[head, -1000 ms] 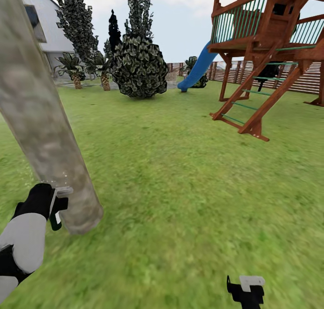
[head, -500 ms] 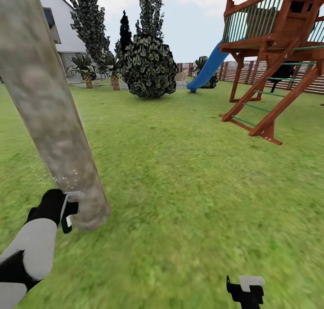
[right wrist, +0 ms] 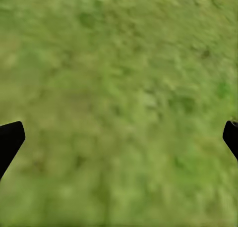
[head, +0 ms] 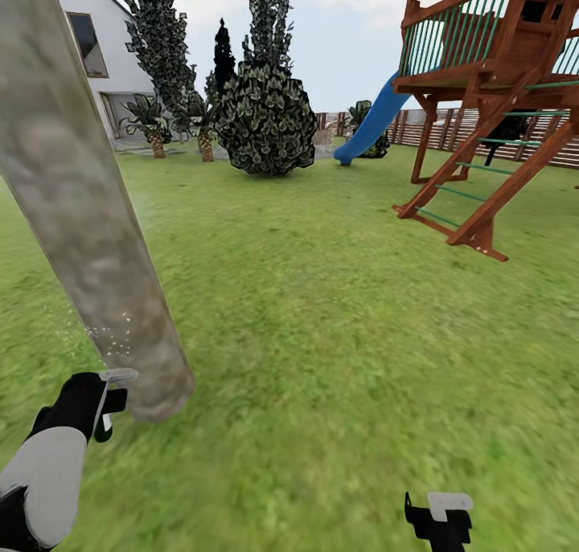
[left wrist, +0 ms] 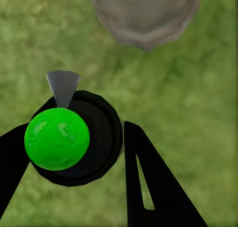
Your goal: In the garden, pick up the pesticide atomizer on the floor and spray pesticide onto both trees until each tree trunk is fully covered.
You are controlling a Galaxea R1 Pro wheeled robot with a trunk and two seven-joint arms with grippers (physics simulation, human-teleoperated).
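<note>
A thick tree trunk [head: 88, 214] with mottled grey-beige bark leans across the left of the head view and meets the grass floor [head: 322, 335]. My left gripper [head: 108, 403] hovers just in front of the trunk's base, shut on the pesticide atomizer [head: 106, 417]. In the left wrist view the atomizer [left wrist: 64, 138] is a black round body with a bright green knob and a grey nozzle aimed at the trunk base [left wrist: 144, 14]. Fine white specks float beside the lower trunk. My right gripper [head: 438, 520] hangs open low over bare grass [right wrist: 119, 108].
A wooden play tower with a ladder [head: 482, 134] and blue slide [head: 370, 122] stands at the right. A round bush [head: 267, 118], tall dark-leaved trees [head: 157, 46], striped-leaf plants [head: 149, 122], a white house [head: 96, 46] and a slatted fence [head: 555, 146] lie far back.
The head view panned left at first. My left gripper with the atomizer has since sunk lower beside the trunk base, and white spray specks still show against the lower trunk. The right gripper is unmoved.
</note>
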